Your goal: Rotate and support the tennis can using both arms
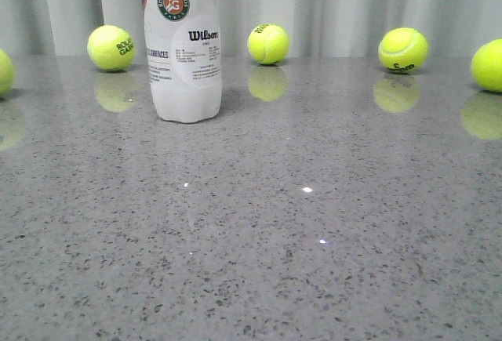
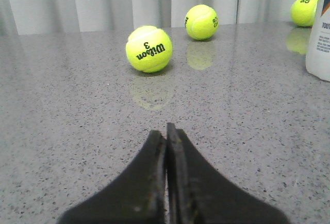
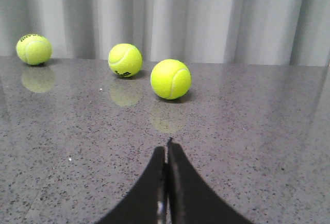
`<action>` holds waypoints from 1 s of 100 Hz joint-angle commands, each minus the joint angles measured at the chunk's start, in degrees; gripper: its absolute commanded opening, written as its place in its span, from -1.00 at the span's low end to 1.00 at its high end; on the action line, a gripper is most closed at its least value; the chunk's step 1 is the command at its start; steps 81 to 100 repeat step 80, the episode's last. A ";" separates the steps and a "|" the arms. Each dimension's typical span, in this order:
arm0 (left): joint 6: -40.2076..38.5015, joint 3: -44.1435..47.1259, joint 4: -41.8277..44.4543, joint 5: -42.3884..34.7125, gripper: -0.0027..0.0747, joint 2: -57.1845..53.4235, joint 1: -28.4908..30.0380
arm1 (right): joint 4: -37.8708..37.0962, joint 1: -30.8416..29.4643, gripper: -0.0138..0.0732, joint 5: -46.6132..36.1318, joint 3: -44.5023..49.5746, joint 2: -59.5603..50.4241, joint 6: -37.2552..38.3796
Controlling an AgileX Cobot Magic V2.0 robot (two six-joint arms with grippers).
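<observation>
Neither black gripper shows in the front view. There the tall white plastic tennis can (image 1: 185, 43) stands upright in the upper left of the frame, its long axis vertical, its top cut off by the upper edge, its round green-and-orange badge and "Wilson" label facing the camera. It rests on the speckled grey stone table (image 1: 298, 231), apart from the yellow-green tennis balls (image 1: 268, 44) lined along the back before a pale curtain (image 1: 353, 4). The wide lower part of the frame is bare tabletop.

In the left wrist view, the left gripper (image 2: 166, 131) sits at the lower centre with its tapered black fingers pressed together, clenched on nothing. A ball marked "Wilson 3" (image 2: 149, 49) lies ahead of it, well apart; the can's white lower side (image 2: 320, 44) shows at the right edge.

In the right wrist view, the right gripper (image 3: 166, 149) is likewise closed and grips nothing, with three balls across the upper left, the nearest (image 3: 170, 79) well apart from its tips.
</observation>
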 commanded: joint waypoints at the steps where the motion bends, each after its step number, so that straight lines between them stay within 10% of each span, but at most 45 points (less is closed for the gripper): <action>1: -0.70 2.55 -0.54 -4.64 -0.98 -1.91 0.20 | -0.49 -0.31 -0.82 -1.37 0.22 -2.71 0.21; 100: -0.70 2.55 -0.54 -4.64 -0.98 -1.91 0.20 | -0.56 -0.25 -0.82 0.65 0.22 -3.13 0.21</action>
